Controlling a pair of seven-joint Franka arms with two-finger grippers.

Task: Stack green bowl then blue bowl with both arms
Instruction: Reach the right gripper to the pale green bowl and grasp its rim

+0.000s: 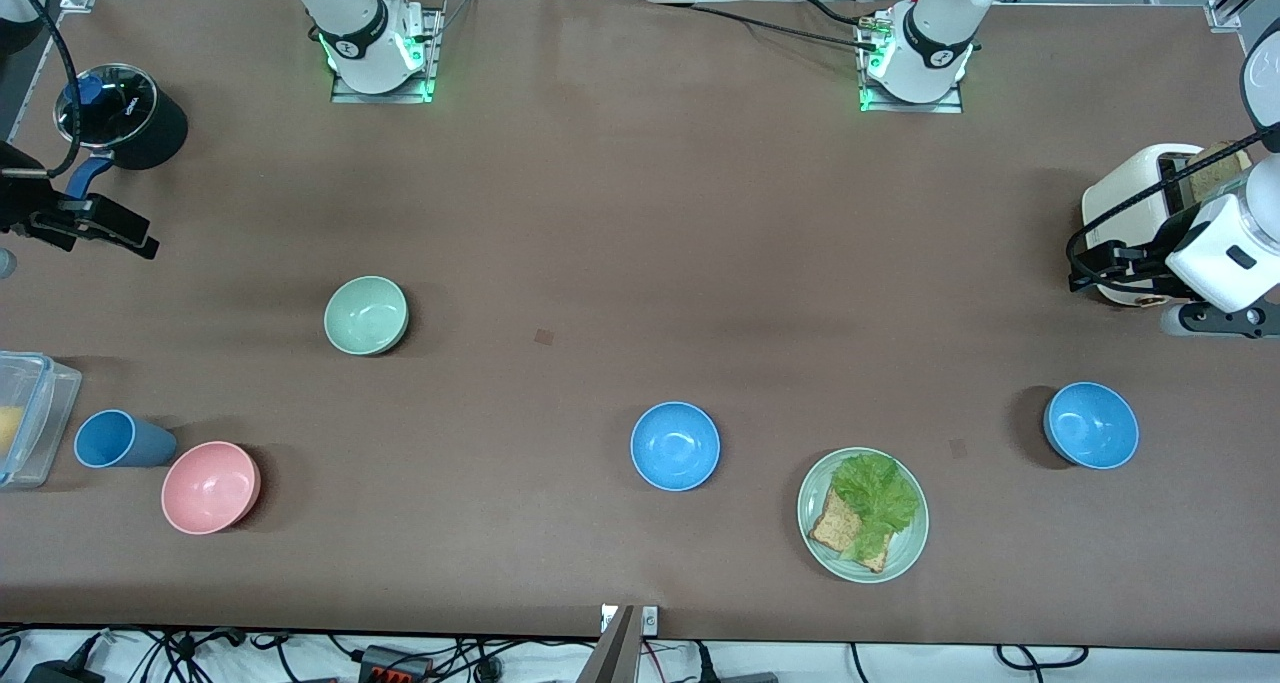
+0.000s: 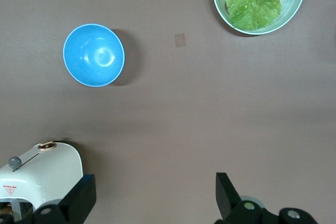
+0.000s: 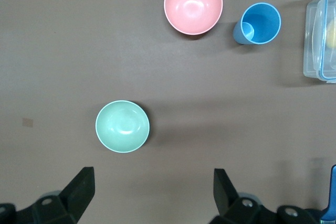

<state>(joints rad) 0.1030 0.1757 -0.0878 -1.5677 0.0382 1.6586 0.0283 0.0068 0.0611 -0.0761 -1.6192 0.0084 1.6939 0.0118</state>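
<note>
The pale green bowl (image 1: pixel 366 315) stands upright toward the right arm's end of the table; it also shows in the right wrist view (image 3: pixel 122 126). One blue bowl (image 1: pixel 675 446) stands near the middle, close to the front camera. A second blue bowl (image 1: pixel 1091 424) stands toward the left arm's end and shows in the left wrist view (image 2: pixel 93 55). My right gripper (image 1: pixel 105 228) hangs open and empty at its end of the table (image 3: pixel 152 195). My left gripper (image 1: pixel 1100 266) hangs open and empty beside the toaster (image 2: pixel 156 198).
A pale green plate (image 1: pixel 905 558) with lettuce and toast lies between the blue bowls. A pink bowl (image 1: pixel 211 486), a blue cup (image 1: pixel 118 439) and a clear container (image 1: pixel 25 418) stand near the right arm's end. A white toaster (image 1: pixel 1140 198) and a black pot (image 1: pixel 120 113) stand farther back.
</note>
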